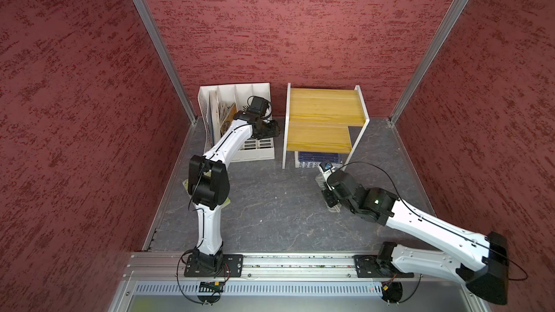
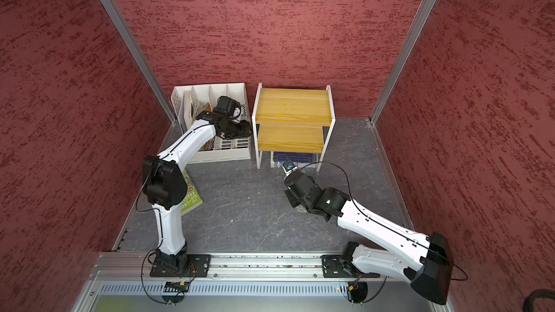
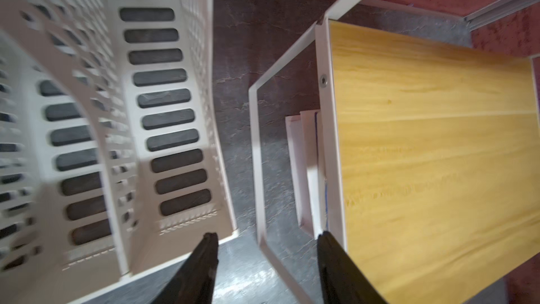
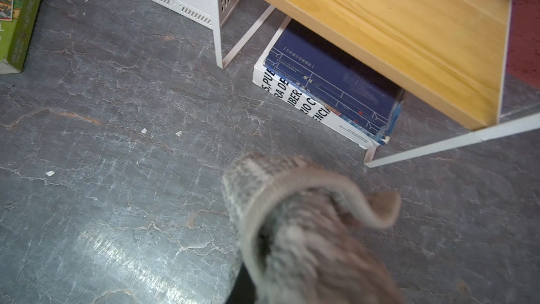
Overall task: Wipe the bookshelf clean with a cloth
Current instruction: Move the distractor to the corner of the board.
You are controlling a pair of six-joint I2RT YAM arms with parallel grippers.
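cloth: soft grey-beige striped rag (image 4: 306,223), bunched and curled over, hanging off the right claw just in front of the shelf's lower board, not touching it
bookshelf: small 2-tier stepped shelf, yellow-tan wooden boards between thin white side panels (image 1: 324,115), sitting at the back of the dark grey marbled counter (image 1: 270,214)
right claw (image 1: 323,186): pinched tight on the cloth, well above the counter
left claw (image 3: 267,241): jaws partway apart, nothing in them, over the gap between the shelf's side panel and the white perforated plastic file organizer (image 1: 258,153)
under the shelf: dark blue book (image 4: 330,83) lying on a white book (image 4: 306,106)
off to the side: green-covered book (image 2: 190,195) flat on the counter, partly under the left arm
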